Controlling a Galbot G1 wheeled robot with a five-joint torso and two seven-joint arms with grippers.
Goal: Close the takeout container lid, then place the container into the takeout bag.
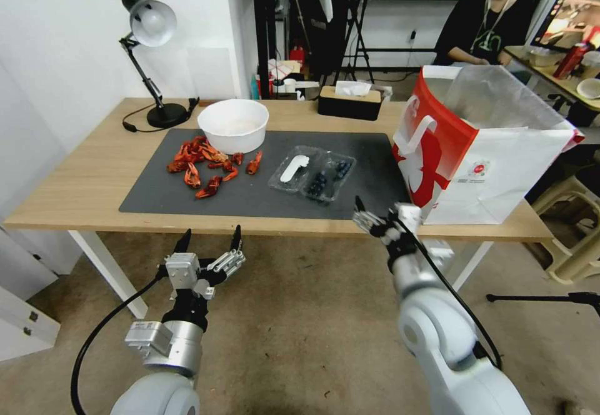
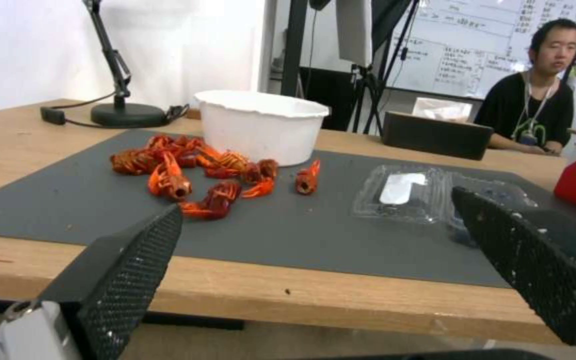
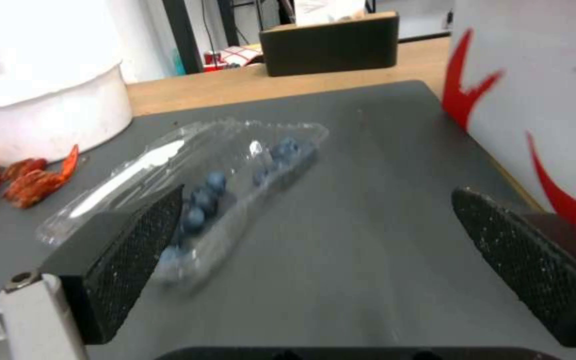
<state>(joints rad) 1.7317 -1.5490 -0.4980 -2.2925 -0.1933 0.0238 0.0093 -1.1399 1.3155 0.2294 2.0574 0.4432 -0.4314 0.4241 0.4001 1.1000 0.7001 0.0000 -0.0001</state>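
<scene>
The container [image 1: 329,179] lies open and flat on the dark mat, blueberries in the half nearer the bag; it also appears as the container [image 3: 235,170] and the container [image 2: 495,192]. Its lid [image 1: 294,168], the half with the white label, rests beside it toward the crayfish, seen again as the lid [image 2: 401,192] and the lid [image 3: 135,165]. The red and white takeout bag [image 1: 494,165] stands open at the table's right end. My right gripper [image 1: 378,210] is open at the table's front edge, just short of the container. My left gripper [image 1: 209,240] is open, in front of and above the table's front edge.
A white bowl [image 1: 233,124] and a pile of red crayfish [image 1: 203,165] sit on the mat's [image 1: 250,196] left part. A desk lamp [image 1: 150,59] stands at the back left and a tissue box [image 1: 350,101] at the back. The bag's red side [image 3: 548,120] is close to my right gripper.
</scene>
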